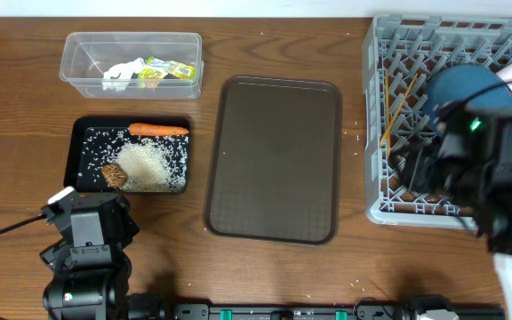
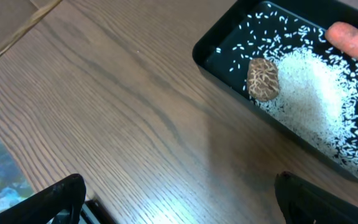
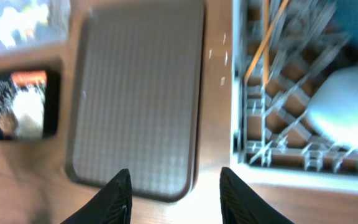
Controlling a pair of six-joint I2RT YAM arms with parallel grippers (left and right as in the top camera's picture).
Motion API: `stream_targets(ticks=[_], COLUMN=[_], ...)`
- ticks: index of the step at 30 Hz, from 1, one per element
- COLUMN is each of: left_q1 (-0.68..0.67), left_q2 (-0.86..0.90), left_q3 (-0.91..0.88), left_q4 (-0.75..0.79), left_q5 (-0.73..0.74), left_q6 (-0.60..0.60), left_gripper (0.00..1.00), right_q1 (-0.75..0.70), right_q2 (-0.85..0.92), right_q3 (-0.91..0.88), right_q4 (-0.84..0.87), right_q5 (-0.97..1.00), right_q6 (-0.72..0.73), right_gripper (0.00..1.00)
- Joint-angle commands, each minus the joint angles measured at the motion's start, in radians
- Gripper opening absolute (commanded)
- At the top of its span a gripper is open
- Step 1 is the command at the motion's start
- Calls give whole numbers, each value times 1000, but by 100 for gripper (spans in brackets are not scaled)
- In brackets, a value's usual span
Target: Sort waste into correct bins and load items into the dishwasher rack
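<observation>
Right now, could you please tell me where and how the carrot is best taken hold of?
At its middle, I'd say, with the left hand coming straight down and closing across its width. The carrot lies flat, lengthwise beside the black tray's far wall, which would likely block a sideways approach.

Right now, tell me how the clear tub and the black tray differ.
The clear tub is see-through with taller walls; the black tray is opaque and shallow. The clear tub holds crumpled white paper and yellow-green wrappers; the black tray holds a carrot, rice and a brown lump. The clear tub sits farther back; the black tray lies nearer the left arm. Both are rectangular and similar in footprint.
</observation>
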Motion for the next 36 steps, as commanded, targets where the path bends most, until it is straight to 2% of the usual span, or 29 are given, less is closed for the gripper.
stream_targets(ticks=[1,5,7,9,19,36], left_q1=[-1,-1,-1,-1,-1,-1], left_q2=[0,0,0,0,0,0], left_q3=[-2,-2,-2,-2,-2,-2], left_q4=[-1,-1,-1,-1,-2,-1], left_q5=[-12,-12,-12,-12,-12,-12], left_q6=[13,13,13,13,13,13], left_gripper=[98,98,98,98,98,98], right_q1=[76,141,150,148,147,147], right_q2=[-101,-249,-314,-367,-412,-412], right_q3=[-176,-384,-451,-496,-533,-533], right_q4=[31,113,157,192,260,215], right_q5=[41,93,93,98,115,116], right_q6=[92,204,224,230,230,215], right_gripper=[40,43,49,99,99,99])
